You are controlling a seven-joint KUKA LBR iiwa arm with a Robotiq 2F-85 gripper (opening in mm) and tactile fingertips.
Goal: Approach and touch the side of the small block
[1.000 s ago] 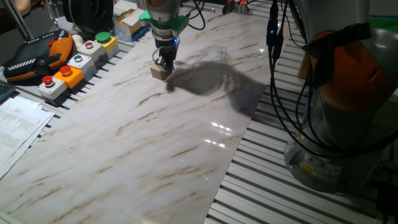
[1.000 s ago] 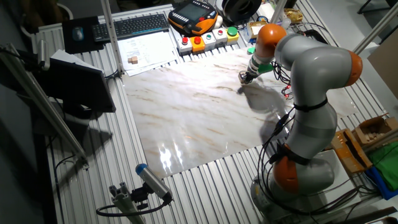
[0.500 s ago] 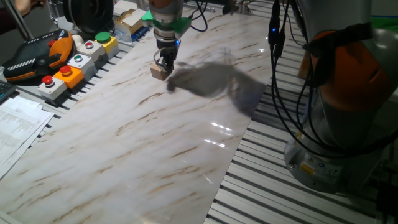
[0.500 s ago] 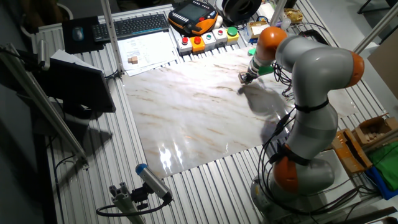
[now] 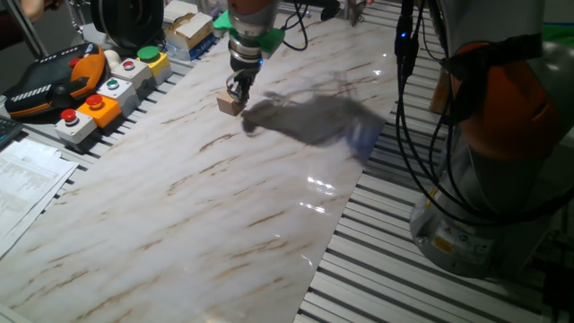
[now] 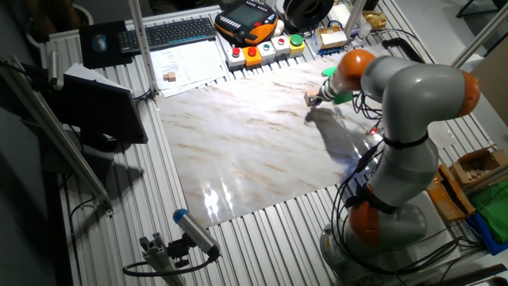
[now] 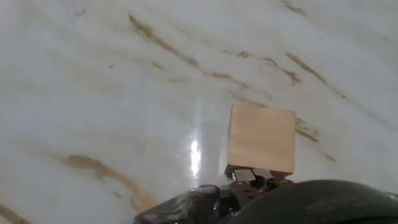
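Note:
The small block (image 5: pixel 230 104) is a light-tan wooden cube on the marble tabletop (image 5: pixel 224 206), near its far left part. It also shows in the other fixed view (image 6: pixel 310 98) and sits right of and below the middle of the hand view (image 7: pixel 261 139). My gripper (image 5: pixel 239 89) hangs tilted just right of the block, with its tips low against the block's side. It also shows in the other fixed view (image 6: pixel 317 99). In the hand view the dark fingertips (image 7: pixel 252 181) sit close together, right at the block's near face. Nothing is held.
Grey boxes with coloured buttons (image 5: pixel 108 90) line the table's left edge. An orange pendant (image 5: pixel 54 76) and cardboard boxes (image 5: pixel 184 27) lie behind them. Papers (image 5: pixel 27 170) lie at the left. The arm's base (image 5: pixel 502 144) and cables (image 5: pixel 404 99) stand at the right.
The arm has swung and tilted to the right, and its shadow has shifted right. The fingertips have stayed at the block's side. The block has not visibly moved.

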